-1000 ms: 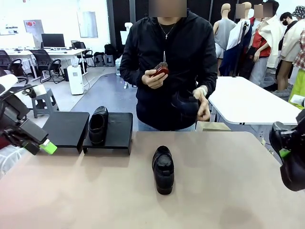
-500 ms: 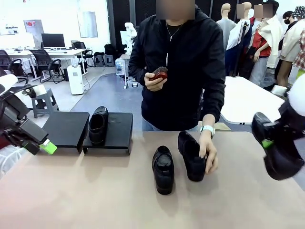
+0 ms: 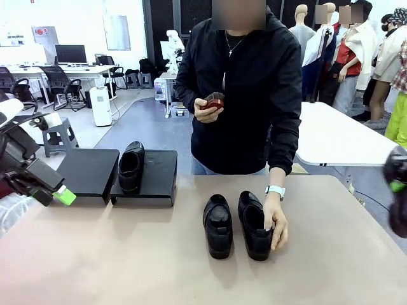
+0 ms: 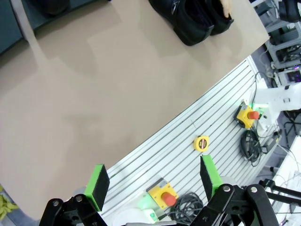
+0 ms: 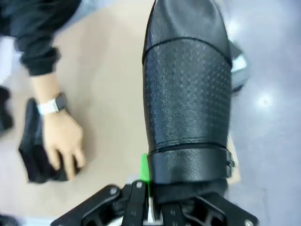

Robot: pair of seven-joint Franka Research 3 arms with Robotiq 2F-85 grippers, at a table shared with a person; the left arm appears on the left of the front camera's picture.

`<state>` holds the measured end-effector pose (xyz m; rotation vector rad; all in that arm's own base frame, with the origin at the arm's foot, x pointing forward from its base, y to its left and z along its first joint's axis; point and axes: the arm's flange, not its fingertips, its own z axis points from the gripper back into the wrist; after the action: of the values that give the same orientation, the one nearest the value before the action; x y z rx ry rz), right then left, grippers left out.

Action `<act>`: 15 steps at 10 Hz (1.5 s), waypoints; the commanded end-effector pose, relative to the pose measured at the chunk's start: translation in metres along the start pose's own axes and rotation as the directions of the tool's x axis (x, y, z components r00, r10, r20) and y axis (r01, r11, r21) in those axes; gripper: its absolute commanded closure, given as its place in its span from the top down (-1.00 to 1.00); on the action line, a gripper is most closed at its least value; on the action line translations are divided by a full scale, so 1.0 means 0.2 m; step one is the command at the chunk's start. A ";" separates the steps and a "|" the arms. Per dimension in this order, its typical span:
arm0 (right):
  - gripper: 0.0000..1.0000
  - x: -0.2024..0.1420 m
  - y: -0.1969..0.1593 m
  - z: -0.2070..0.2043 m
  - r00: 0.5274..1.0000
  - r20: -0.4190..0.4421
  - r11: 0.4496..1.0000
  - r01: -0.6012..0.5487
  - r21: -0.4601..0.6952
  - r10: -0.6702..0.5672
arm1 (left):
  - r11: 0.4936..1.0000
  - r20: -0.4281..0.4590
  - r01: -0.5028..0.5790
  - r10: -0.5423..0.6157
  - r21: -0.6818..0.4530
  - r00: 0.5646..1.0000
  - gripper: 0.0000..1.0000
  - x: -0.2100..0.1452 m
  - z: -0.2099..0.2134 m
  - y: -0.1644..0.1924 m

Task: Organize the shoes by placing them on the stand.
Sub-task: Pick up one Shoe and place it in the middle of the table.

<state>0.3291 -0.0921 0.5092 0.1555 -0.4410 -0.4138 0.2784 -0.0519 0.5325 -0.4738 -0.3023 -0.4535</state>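
Nearest me, L claw (image 3: pixel 60 194) sits high at the table's (image 3: pixel 127 260) left edge, jaws spread wide, green pads (image 4: pixel 98 186) far apart. All the shoes are well apart from it. On its wrist cam the middle pair lies far off across the tabletop.

R claw (image 3: pixel 397 189), at the right edge, is clamped on a held shoe (image 5: pixel 188 94). On its wrist cam that shoe's long axis runs straight up along the fingers, away from the wrist. Can't tell toe from heel there.

Mid-table, roughly btwn the two claws and clear of both, is the centre shoe (image 3: pixel 218 225). Its long axis runs near-to-far, toe away from me. Just right of it and parallel is a second shoe (image 3: pixel 253 223), toe away from me too, w/ the person's hand (image 3: pixel 275 222) on its right side.

Farther back is the stand: left platform (image 3: pixel 86 168) and right platform (image 3: pixel 159 168), side by side. A stand shoe (image 3: pixel 131 166) sits on the right platform's left part, axis near-to-far, beyond and right of L claw.

Far side, the person's other hand (image 3: pixel 205 109) holds a reddish brush (image 3: pixel 215 98).
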 end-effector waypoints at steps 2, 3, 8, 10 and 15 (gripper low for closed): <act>-1.00 -0.17 -0.15 -0.08 0.997 -0.012 0.996 0.075 -0.037 -0.076 | 1.000 0.003 -0.004 0.004 -0.020 1.000 1.00 0.00 0.01 0.00; -1.00 -0.16 -0.12 -0.09 0.997 -0.011 0.997 0.072 -0.033 -0.072 | 1.000 0.003 -0.004 0.004 -0.020 1.000 1.00 0.00 0.01 0.00; -1.00 -0.26 0.44 0.09 0.999 0.039 0.994 -0.039 0.105 0.035 | 1.000 0.003 -0.004 0.004 -0.020 1.000 1.00 0.00 0.01 0.00; -1.00 -0.51 0.93 0.20 0.972 -0.020 0.953 -0.226 0.202 0.235 | 1.000 0.003 -0.004 0.004 -0.020 1.000 1.00 0.00 0.01 0.00; -1.00 -1.30 2.14 -0.23 0.775 -0.151 0.764 -0.535 0.360 0.614 | 1.000 0.003 -0.004 0.004 -0.020 1.000 1.00 0.00 0.01 0.00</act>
<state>0.2697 0.3170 0.5069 0.2802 -0.2996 0.2804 0.2782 -0.0525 0.5327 -0.4720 -0.3021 -0.4543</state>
